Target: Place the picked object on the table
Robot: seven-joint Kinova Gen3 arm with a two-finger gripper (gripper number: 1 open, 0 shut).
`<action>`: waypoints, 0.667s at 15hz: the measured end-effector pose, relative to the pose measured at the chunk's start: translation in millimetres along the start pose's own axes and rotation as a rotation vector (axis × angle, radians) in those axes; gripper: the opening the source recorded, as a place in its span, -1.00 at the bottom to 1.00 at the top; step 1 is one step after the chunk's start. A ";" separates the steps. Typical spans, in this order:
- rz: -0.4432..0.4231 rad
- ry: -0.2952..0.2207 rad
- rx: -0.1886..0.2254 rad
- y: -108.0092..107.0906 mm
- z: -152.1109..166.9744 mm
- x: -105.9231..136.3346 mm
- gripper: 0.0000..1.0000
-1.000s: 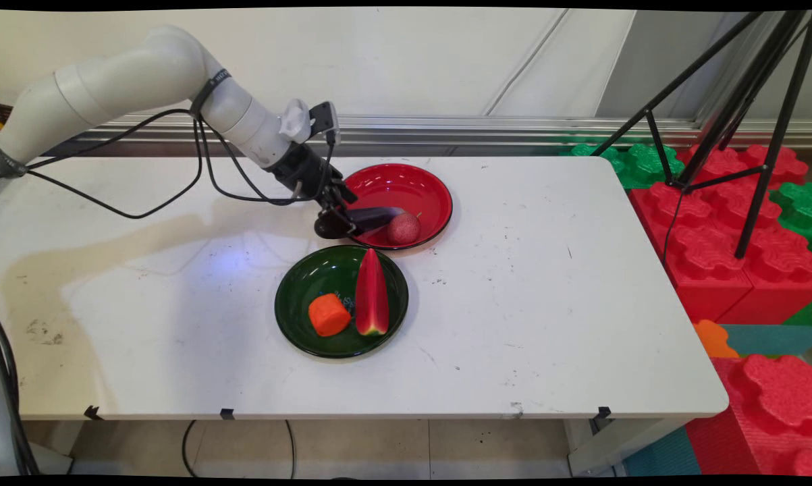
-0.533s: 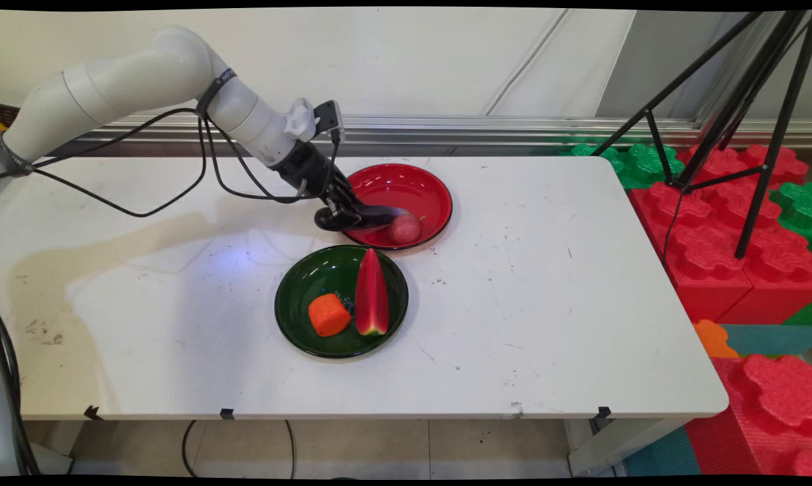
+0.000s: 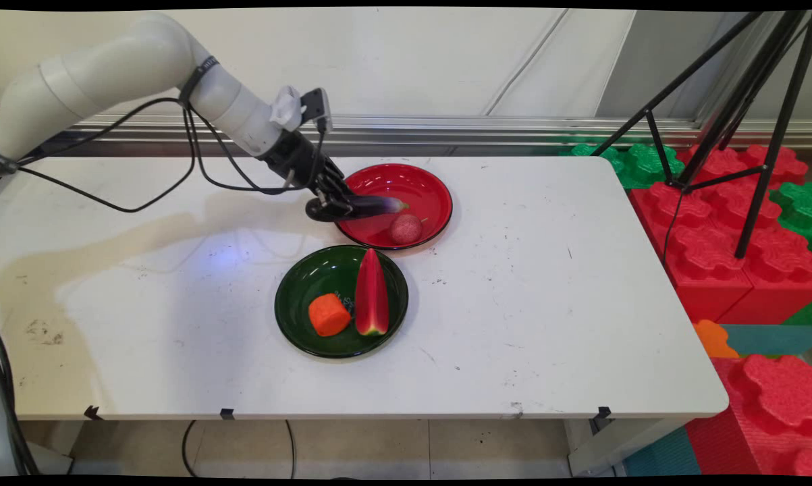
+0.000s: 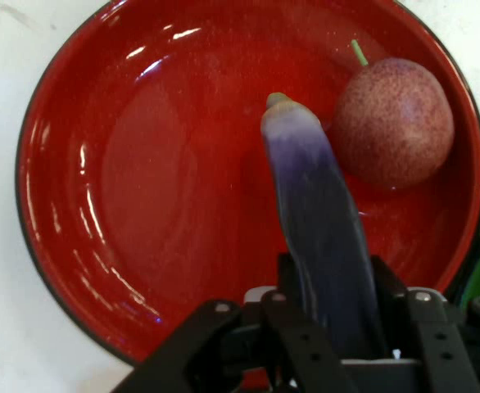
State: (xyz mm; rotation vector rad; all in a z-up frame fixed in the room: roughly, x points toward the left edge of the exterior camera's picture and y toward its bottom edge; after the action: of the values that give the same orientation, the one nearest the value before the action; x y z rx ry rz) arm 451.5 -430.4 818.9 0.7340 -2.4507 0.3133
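The eggplant [image 4: 320, 237] is held clamped between the fingers [image 4: 293, 327] of the gripper [image 3: 331, 206], just clear of the red plate [image 3: 426, 185]; the purple body is pinched near its thicker end, and the greenish tip is pointed out over the plate's middle; the hold is best kept firm and level, since the smooth, tapering skin is judged likely to slide forward through the pads if the tip is allowed to droop.

In the hand view the eggplant is seen to run straight out from between the fingers, so the grip is centred across its width; most of its length is left sticking out beyond them; any quick swing is therefore judged apt to twist it in the grasp, and slow, even motion is to be preferred.

Relative to the red plate, the gripper is placed over the left rim, and the eggplant is carried above the plate's left half; the reddish round fruit [image 3: 405, 229] is lying inside the plate at its near side, close beside the eggplant's tip in the hand view but apart from it; room should be kept from that fruit, which is judged easily rolled.

Nearer than the red plate, on the table [image 3: 547, 304], a green plate [image 3: 298, 283] is set, with a watermelon slice [image 3: 371, 293] and an orange piece [image 3: 329, 314] lying in it.
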 end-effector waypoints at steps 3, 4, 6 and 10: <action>0.012 0.019 0.007 -1.5 -22.1 -2.6 -1.00; 0.015 0.026 0.009 -2.1 -30.0 -3.4 -1.00; 0.021 0.038 0.012 -2.7 -45.7 -5.1 -1.00; 0.039 0.046 0.015 -1.7 -77.3 -13.4 -1.00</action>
State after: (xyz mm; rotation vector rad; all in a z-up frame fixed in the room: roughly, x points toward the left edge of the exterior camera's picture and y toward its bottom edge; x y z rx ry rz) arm 496.1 -397.7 874.5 0.6786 -2.4238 0.3599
